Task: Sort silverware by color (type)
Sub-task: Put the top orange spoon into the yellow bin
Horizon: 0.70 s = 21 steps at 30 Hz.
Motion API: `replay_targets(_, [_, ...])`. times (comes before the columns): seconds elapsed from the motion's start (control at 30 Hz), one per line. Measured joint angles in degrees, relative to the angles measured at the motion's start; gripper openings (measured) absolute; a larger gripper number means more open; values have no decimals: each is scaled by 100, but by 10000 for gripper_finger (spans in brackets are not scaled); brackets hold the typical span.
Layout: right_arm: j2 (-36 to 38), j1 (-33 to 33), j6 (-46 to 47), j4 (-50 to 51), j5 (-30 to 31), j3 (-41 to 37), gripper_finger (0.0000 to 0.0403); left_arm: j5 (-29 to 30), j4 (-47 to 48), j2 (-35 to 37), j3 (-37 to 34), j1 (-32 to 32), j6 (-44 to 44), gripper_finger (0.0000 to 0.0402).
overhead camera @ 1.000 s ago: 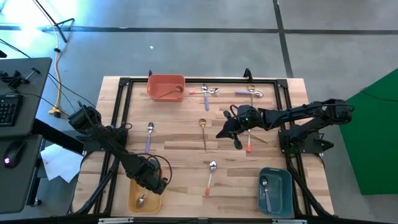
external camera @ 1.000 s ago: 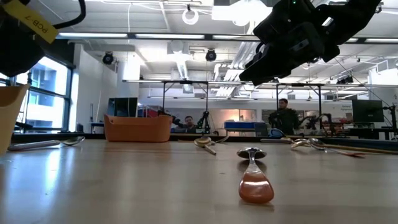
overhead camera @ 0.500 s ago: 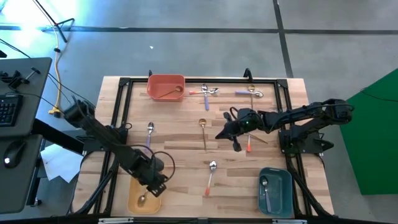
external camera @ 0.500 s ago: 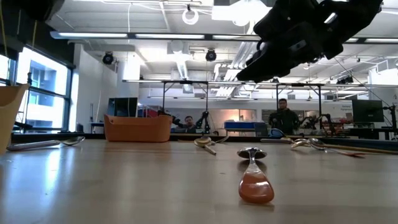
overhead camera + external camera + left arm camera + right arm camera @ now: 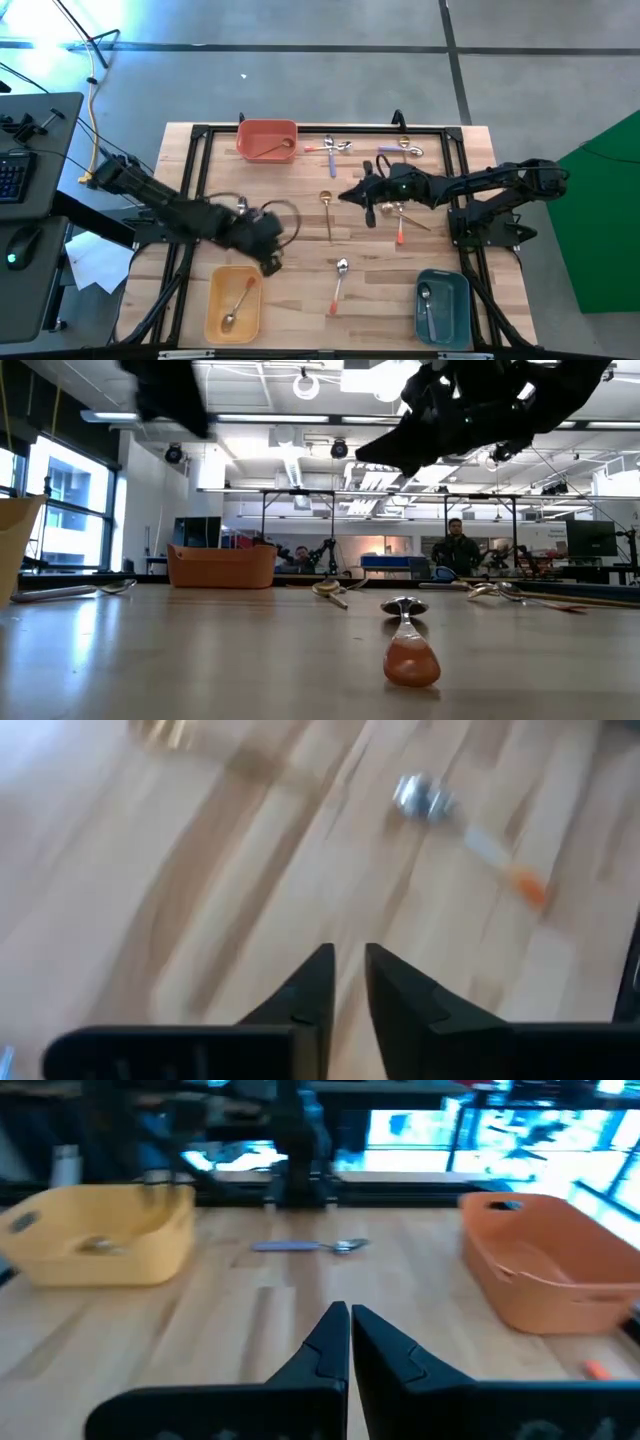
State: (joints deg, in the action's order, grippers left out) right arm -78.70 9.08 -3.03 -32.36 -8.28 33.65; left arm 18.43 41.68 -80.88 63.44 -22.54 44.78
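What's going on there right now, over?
Left hand nearly shut, empty, beside yellow bin. Right hand shut, empty, mid-table. Spoons still loose. Nothing blocking.

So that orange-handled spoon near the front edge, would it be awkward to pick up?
Probably. The orange-handled spoon lies flat on the wooden table, leaving fingers little to get under. It looks thin and light, so a nudge might slide or spin it. Metal, so likely stiff.

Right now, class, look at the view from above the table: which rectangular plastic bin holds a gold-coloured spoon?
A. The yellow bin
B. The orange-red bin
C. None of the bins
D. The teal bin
B: from above, the gold-coloured spoon lies inside the orange-red rectangular plastic bin at the table's far left, while the teal rectangular plastic bin holds a silver-looking spoon instead.
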Motion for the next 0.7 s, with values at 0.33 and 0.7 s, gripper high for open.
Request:
replay_targets(0.33, [0, 857, 62, 727, 232, 2, 54, -1659, -4605, -11, -1861, 1591, -2435, 6])
replay_targets(0.7, [-222, 1819, 1025, 2467, 1085, 802, 125, -2118, -7041, -11, -2975, 2344, -4023, 2])
